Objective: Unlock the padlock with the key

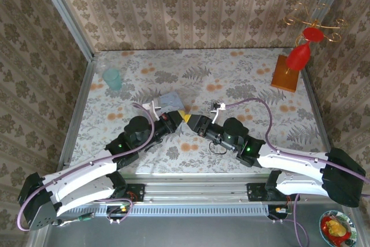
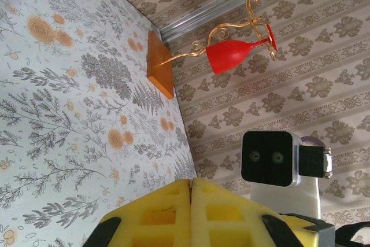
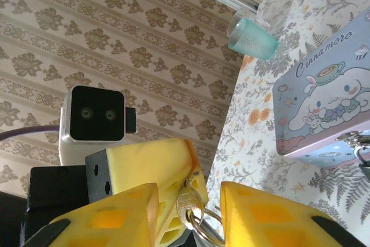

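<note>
Firstly, left end effector [image 2: 191, 186], pads [image 2: 162, 215] pressed together, pinched the key [image 3: 186, 199] well above the Cinnamoroll tin [image 3: 324, 108]. Right end effector [image 3: 191, 215] stood open, fingers [image 3: 260, 215] flanking the key ring [image 3: 202, 232]. Padlock [image 3: 365, 170] sat at the tin's metal latch [image 3: 351, 139], partly cropped.

Left arm [image 1: 81, 176] and right arm [image 1: 289, 160] angle inward, tips meeting; left jaws closed, right jaws parted

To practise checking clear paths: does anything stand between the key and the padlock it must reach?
Seemingly yes. The key, pinched by the shut left gripper, hangs between the open right gripper's fingers; one of those fingers lies on the side toward the padlock at the tin's clasp.
</note>
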Controlling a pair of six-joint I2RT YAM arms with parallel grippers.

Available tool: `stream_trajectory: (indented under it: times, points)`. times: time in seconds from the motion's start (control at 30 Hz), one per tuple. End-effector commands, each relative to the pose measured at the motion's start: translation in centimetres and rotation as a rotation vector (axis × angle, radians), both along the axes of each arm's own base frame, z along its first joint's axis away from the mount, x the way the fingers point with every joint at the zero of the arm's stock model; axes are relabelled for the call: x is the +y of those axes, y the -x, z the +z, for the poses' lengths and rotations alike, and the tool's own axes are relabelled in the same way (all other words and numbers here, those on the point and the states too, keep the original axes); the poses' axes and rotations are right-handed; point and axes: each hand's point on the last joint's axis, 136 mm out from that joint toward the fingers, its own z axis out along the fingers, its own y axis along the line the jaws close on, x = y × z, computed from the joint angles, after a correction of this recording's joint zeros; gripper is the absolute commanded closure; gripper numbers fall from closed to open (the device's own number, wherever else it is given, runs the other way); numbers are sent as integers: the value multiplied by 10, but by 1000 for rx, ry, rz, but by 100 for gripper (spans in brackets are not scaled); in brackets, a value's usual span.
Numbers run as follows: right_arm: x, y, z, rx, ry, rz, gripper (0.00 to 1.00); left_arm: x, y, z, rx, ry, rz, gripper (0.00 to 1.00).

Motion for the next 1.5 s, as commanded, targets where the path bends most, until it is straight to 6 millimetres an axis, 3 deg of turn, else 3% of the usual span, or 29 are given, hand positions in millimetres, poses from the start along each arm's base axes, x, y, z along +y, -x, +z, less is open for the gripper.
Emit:
stream_trajectory:
  times: [0.0,0.5,0.7,0.9,1.1,1.27,1.47]
  points:
    - [8,2,15,-15,-57,42,68,-5,2,28,-48,59,-14,100]
    - [11,4,15,7,-61,64,85,-7,3,31,-54,85,-19,100]
    - [1,0,2,48,18,10,100,-3,1,21,-54,35,4,100]
    - [-10,-4,-21,105,170,-30,100,17,-11,-4,-45,-113,76,73]
    - [-19,-1,-51,152,439,-10,100,55,-16,-35,-23,-382,137,46]
    - [-32,2,-68,173,577,6,100,80,-7,-69,8,-585,134,38]
    - [-58,3,-84,198,687,-19,100,84,4,-117,90,-708,104,34]
